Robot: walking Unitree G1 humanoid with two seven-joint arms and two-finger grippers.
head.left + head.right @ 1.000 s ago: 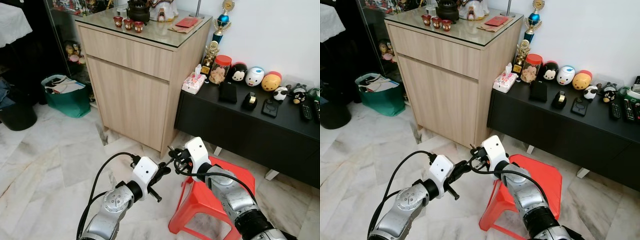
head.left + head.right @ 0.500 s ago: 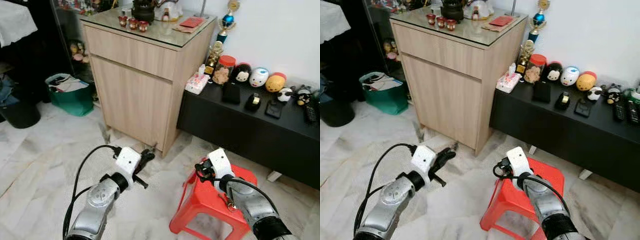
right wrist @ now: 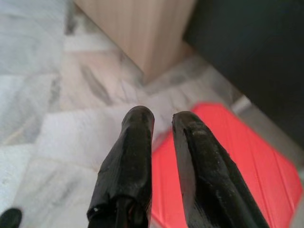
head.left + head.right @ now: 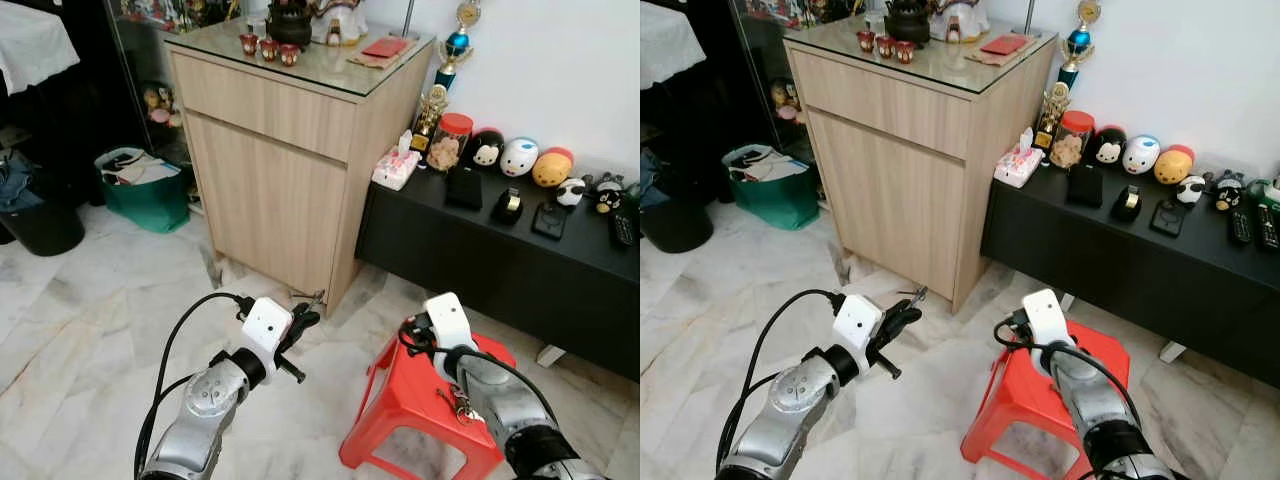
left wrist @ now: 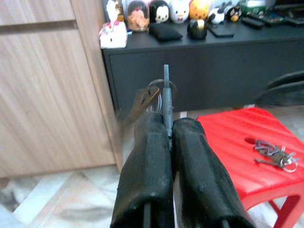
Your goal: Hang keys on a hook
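1. Left pincer: fingers pressed together on a thin metal hook, whose shaft stood up between the fingertips. A small ring and a brown tag hung from the shaft just past the tips. In the left eye view this pincer was held over the marble floor, in front of the wooden cabinet.

2. Right pincer: fingers slightly apart, nothing between them. It hovered above the far edge of the red stool, with floor beyond the tips. In the left eye view the right pincer was at the stool's far left corner.

3. Keys: a bunch on a ring, lying flat on the stool seat, well apart from the left pincer and off to its side. In the left eye view the keys lay on the seat beside the right arm, behind the right pincer.

4. Wooden cabinet: glass-topped, carrying small red cups and a dark teapot; beyond the left pincer.

5. Black low table: beyond the right pincer, against the white wall. It carried a tissue box, a jar, trophies, round toy figures and remote controls.

6. Green bag: on the floor, far beyond the left pincer, beside a black bin.
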